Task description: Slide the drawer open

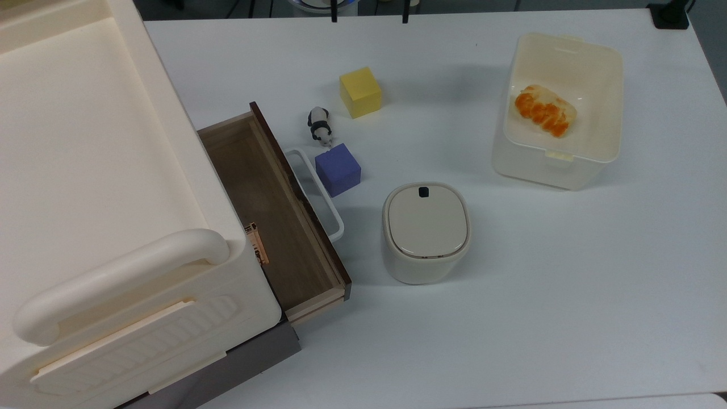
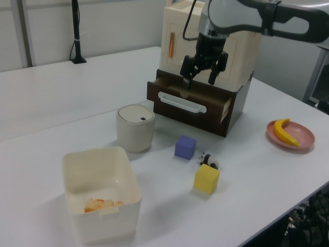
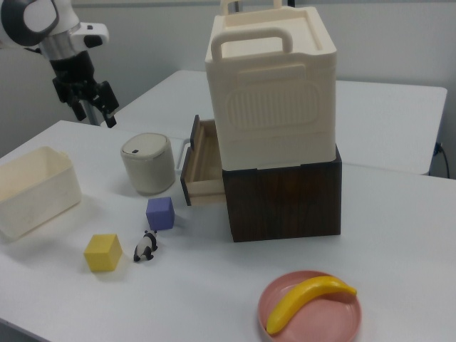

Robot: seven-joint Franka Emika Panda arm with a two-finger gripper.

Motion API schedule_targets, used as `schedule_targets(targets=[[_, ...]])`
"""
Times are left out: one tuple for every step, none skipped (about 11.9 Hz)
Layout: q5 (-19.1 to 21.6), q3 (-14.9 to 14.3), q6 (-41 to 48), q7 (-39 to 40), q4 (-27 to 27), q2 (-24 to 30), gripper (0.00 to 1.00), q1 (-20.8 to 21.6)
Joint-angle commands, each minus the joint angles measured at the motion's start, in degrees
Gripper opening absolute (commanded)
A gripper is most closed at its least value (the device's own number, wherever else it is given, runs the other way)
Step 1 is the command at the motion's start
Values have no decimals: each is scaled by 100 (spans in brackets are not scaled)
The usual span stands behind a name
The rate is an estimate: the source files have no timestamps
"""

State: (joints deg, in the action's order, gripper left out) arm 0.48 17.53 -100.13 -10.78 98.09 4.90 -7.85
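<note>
Drawer (image 1: pixel 267 210): partly pulled out of cabinet (image 1: pixel 96 187); wooden inside bare; white loop handle (image 1: pixel 318 190) faces lidded pot (image 1: pixel 426 230).

End effector (image 2: pixel 200 77): fingers spread apart, holding nothing, raised clear of the worktop (image 1: pixel 511 318); in the left view the drawer front lies just below it, long axis running along the cabinet's face.

Tub (image 1: pixel 559 108): well apart from drawer, holds an orange-and-white food piece (image 1: pixel 544 111).

Plate (image 3: pixel 310 310): holds a banana (image 3: pixel 306 299).

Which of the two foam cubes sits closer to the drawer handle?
The purple cube, beside the drawer's white handle; the yellow cube lies farther away, past the panda figurine.
</note>
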Motion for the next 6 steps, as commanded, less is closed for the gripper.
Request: schedule_targets(targets=[[102,-531,-15,-72,-202,-182,100,502],[75,-540,-24,-73,-202,-226,100,529],[84,-540,-33,-73,-202,-262,100,530],[75,-540,-33,-73,-202,-314,100,538],[40,-540,-41,-64,-194,-349,100,547],[-82,-531,-33,-29,-193,-385,100,582]])
